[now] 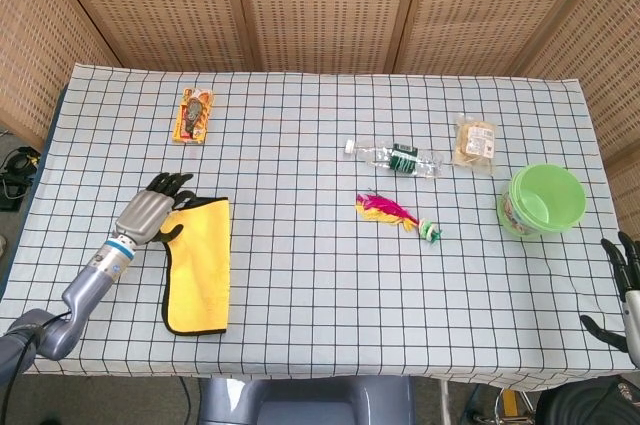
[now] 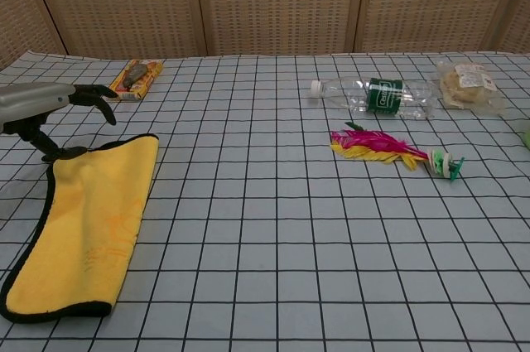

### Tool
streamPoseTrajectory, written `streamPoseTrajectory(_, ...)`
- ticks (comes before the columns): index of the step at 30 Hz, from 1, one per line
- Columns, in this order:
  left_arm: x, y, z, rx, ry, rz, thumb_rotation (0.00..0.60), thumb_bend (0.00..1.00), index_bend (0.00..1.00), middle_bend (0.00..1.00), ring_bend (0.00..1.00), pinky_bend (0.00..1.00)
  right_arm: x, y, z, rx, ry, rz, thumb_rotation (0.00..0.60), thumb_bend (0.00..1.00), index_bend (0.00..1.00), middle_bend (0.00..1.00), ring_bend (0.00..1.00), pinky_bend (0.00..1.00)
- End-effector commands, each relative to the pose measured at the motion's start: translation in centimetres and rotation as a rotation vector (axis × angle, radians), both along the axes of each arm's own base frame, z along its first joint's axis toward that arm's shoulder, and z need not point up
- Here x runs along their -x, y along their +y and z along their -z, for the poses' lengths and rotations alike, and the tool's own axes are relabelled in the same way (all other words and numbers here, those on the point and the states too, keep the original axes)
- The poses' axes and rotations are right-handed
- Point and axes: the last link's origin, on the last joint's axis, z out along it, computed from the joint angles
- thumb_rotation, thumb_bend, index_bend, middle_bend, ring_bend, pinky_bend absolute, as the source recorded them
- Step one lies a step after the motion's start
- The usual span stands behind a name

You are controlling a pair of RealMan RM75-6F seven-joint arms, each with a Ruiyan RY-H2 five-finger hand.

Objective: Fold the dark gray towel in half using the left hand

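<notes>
Left hand: we see our left hand (image 1: pixel 150 213) at the lower left of the head view, over the far left corner of the towel; its fingers are spread and curl slightly downward, and the thumb reaches down to the towel's dark edge. We cannot tell whether it only touches or pinches the cloth. In the chest view the same hand (image 2: pixel 50 103) shows at the left edge, thumb tip meeting the towel's upper corner.
Right hand: our right hand (image 1: pixel 622 290) shows only at the lower right corner of the head view, over the table's right edge, fingers apart and holding nothing.
Towel: the towel (image 1: pixel 199 264) lies flat at the lower left of the table, folded, its yellow side up and a dark border around it; long side running toward the near edge.
Table: the table (image 1: pixel 300 285) carries a blue-checked cloth.
Snack packet: an orange snack packet (image 1: pixel 194 115) lies at the upper left.
Bottle: a clear bottle (image 1: pixel 395 157) lies on its side near the centre.
Feather toy: a pink and yellow feather toy (image 1: pixel 395 214) lies just below the bottle.
Bag: a clear food bag (image 1: pixel 475 143) lies right of the bottle.
Bowl: a green bowl (image 1: pixel 543 200) stands at the right.
</notes>
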Motion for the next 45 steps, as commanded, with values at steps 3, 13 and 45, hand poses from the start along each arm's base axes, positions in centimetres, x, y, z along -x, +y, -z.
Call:
streamPoseTrajectory(3, -2.7, 3.2, 1.7, -0.004, 0.023, -0.047, 0.6, 0.42, 0.3, 0.0, 0.0, 0.0, 0.2, -0.1, 0.1, -0.004, 0.002, 0.008, 0.6, 0.0, 0.02, 0.0, 0.0, 0.0)
streamPoseTrajectory(13, -3.3, 4.2, 3.2, 0.033, 0.043, -0.129, 0.6, 0.43, 0.35, 0.0, 0.0, 0.0, 0.4, -0.3, 0.0, 0.0, -0.004, 0.017, 0.6, 0.0, 0.02, 0.0, 0.0, 0.0)
streamPoseTrajectory(45, -0.8, 3.7, 3.2, 0.021, 0.094, -0.206, 0.6, 0.44, 0.45, 0.0, 0.0, 0.0, 0.4, -0.4, 0.0, -0.009, -0.014, 0.015, 0.6, 0.0, 0.02, 0.0, 0.0, 0.0)
